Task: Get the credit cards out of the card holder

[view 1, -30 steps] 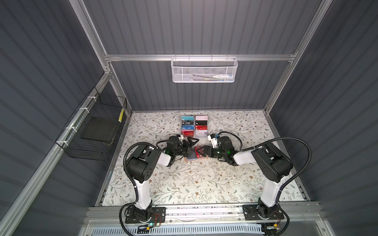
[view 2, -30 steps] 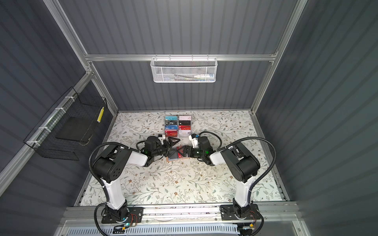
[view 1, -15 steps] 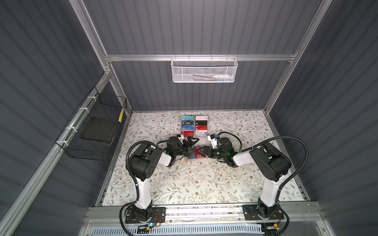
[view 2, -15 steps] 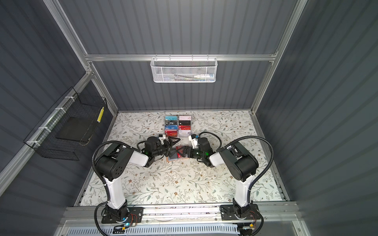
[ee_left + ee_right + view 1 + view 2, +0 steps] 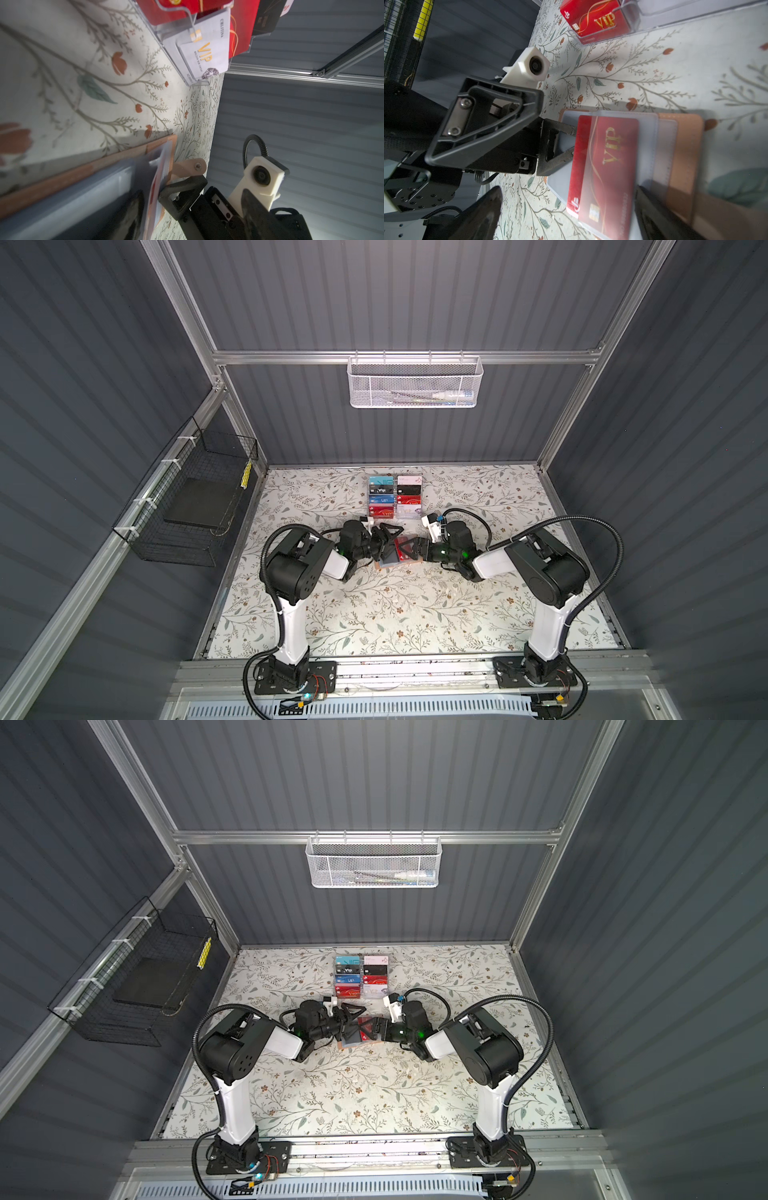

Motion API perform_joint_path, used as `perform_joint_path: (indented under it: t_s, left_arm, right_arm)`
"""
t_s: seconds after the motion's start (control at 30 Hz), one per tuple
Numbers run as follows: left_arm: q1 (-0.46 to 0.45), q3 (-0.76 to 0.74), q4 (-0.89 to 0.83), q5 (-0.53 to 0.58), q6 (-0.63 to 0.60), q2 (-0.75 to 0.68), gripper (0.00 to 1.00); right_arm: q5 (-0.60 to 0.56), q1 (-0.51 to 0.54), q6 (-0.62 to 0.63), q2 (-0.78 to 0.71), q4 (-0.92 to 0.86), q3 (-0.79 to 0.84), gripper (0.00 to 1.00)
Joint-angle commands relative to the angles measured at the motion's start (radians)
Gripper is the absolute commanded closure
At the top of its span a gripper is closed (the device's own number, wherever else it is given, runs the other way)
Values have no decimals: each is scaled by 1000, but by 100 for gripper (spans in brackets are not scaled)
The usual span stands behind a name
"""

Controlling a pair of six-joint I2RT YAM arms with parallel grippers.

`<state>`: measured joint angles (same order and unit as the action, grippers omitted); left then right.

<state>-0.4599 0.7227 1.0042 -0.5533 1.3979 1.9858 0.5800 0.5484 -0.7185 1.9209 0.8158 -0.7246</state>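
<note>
- Reaching in from the left, the left gripper (image 5: 390, 540) has its jaws apart, one finger (image 5: 558, 126) touching the clear sleeve's (image 5: 648, 145) open edge; nothing looks clamped.
- The card holder (image 5: 685, 149), a peach booklet, lies open and flat mid-table between both grippers; a red VIP card (image 5: 608, 166) sits in that sleeve, one long edge poking out bare.
- The card is likely light, stiff and slick: pinch that bare edge. The sleeves look floppy, so the holder wants pinning.
- The right gripper (image 5: 413, 551) stands wide open, one finger (image 5: 658, 218) over the holder.
- A floral cover (image 5: 395, 614) dresses the table; an acrylic card rack (image 5: 395, 497) stands just behind. Grey ribbed walls carry a black wire basket (image 5: 195, 506) left, a white mesh basket (image 5: 413, 381) at the back.
</note>
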Motion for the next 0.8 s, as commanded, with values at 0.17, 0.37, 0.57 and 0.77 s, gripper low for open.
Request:
perform_joint_path:
  t_s: [0.17, 0.37, 0.57, 0.77]
  left_arm:
    - [-8, -23, 4, -42, -46, 38, 49]
    - [-8, -27, -9, -51, -70, 42, 60]
    - [-8, -17, -81, -43, -125, 14, 74]
    - [-8, -20, -127, -42, -163, 2, 87]
  right_arm:
    - [-8, 8, -10, 35, -70, 28, 1]
    - [-9, 8, -10, 36, -69, 26, 1]
    - [-9, 8, -9, 39, -72, 26, 1]
    - [-8, 8, -7, 39, -73, 26, 1]
